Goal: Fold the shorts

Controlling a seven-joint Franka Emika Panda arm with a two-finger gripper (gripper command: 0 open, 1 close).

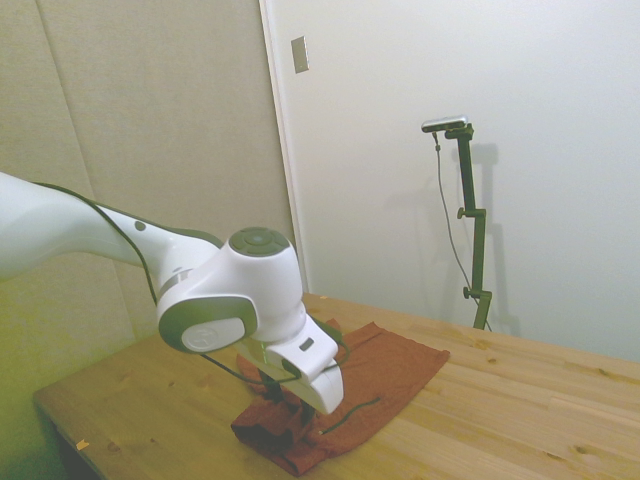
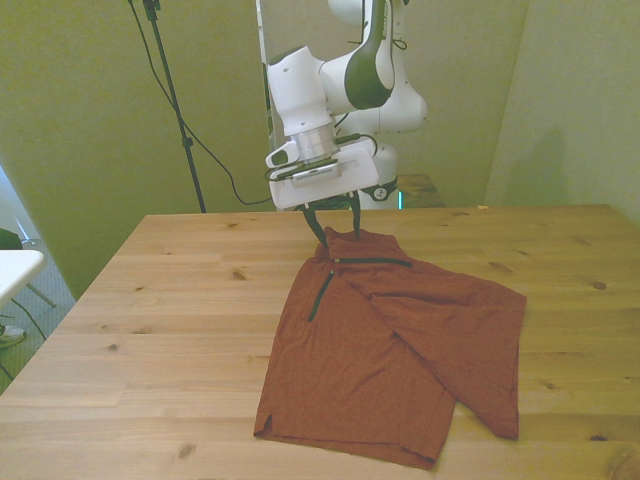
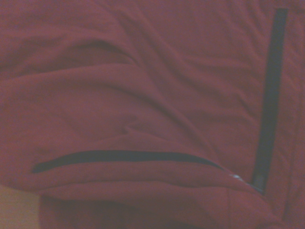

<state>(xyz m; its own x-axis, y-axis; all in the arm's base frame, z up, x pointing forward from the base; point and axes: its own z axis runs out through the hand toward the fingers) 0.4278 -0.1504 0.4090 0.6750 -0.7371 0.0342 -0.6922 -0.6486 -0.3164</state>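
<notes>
One gripper (image 2: 338, 222), fingers spread apart, nothing visibly held; it hovers right over the waistband end of the shorts (image 2: 395, 345). Fingertips straddle the top edge; contact can't be confirmed. Shorts lie flat mid-table (image 2: 150, 330), partly folded already: one leg crosses over toward the front view's right. Long axis runs from the waistband near the robot's base to the hems at the camera-side edge, tilted a bit to the front view's right. So the cloth stretches away from the gripper toward the near edge, waistband pointing at the robot. Two dark zipper lines (image 3: 269, 90) show in the wrist view, one along and one across. Next move likely lifts the open gripper away from the waistband.
</notes>
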